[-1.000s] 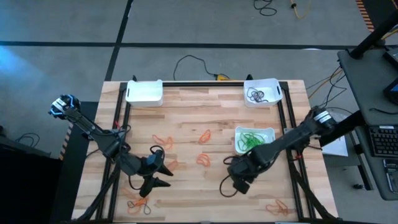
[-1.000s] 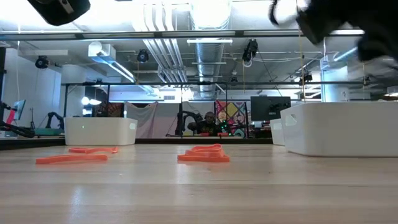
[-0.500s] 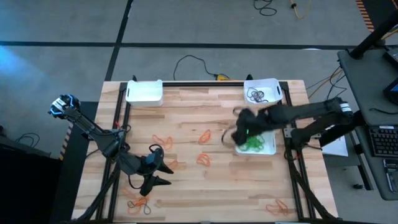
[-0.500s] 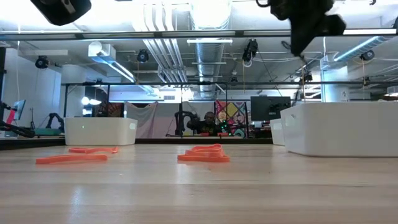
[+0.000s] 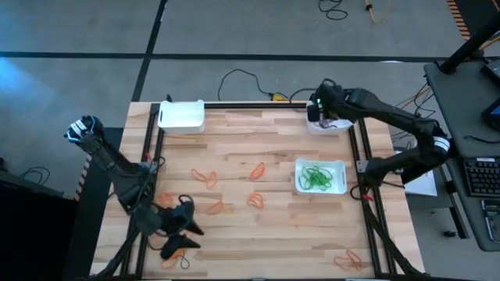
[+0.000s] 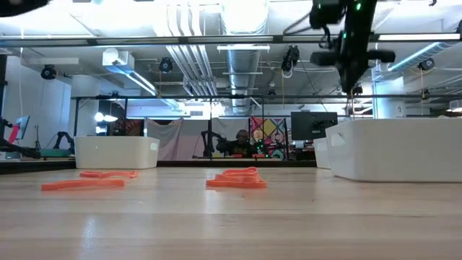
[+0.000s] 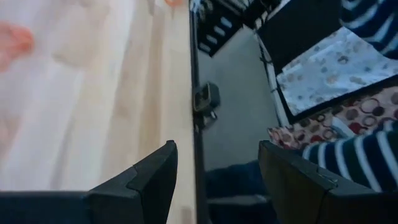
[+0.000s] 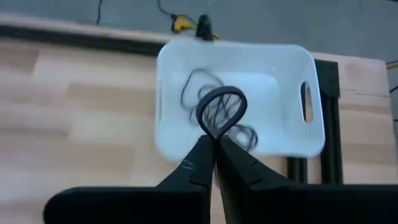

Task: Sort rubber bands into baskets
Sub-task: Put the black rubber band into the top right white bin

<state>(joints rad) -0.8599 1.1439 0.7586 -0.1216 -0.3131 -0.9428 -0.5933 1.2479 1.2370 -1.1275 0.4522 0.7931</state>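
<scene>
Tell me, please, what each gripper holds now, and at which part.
The right gripper pinches a dark rubber band at its lower end, above the far-right basket. The left gripper holds nothing.

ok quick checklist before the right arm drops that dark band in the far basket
1. Right gripper shut on the dark rubber band: ok.
2. Gripper above the far right basket: ok.
3. That basket holds dark bands only: ok.
4. Band hanging clear of the basket wall: ok.
5. Left gripper away at the near left, open: ok.
</scene>
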